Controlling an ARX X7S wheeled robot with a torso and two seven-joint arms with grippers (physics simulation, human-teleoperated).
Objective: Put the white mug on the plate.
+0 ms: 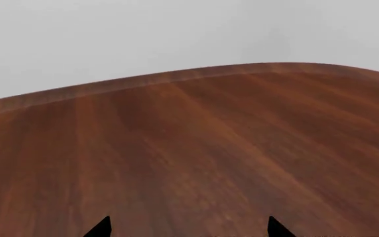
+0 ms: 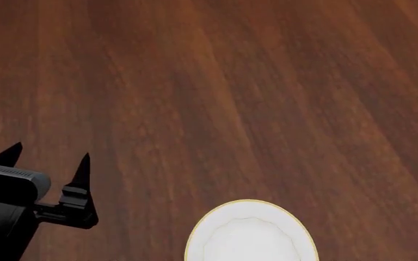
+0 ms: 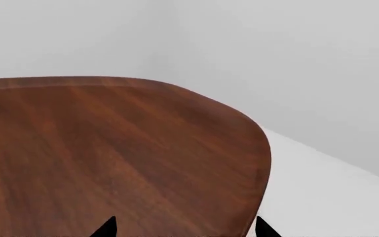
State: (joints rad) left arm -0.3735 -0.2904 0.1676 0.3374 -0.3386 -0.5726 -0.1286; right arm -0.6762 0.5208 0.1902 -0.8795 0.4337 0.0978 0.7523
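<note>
While both grippers' jaws stand spread, plate [image 2: 251, 235] round, white, thin gold rim, on dark wood table [image 2: 231, 98].

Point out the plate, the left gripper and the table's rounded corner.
plate [image 2: 250, 239]: head view, on its white centre, low in the picture.
left gripper [image 2: 48, 156]: head view, midway between its two black tips, jaws apart.
table [image 3: 252, 133]: right wrist view, on the rounded corner of the wooden top.

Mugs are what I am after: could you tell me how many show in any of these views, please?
0. No mug shows. The head view holds only the plate near its bottom edge and the left gripper; both wrist views show bare table. Mugs may lie out of frame.
</note>
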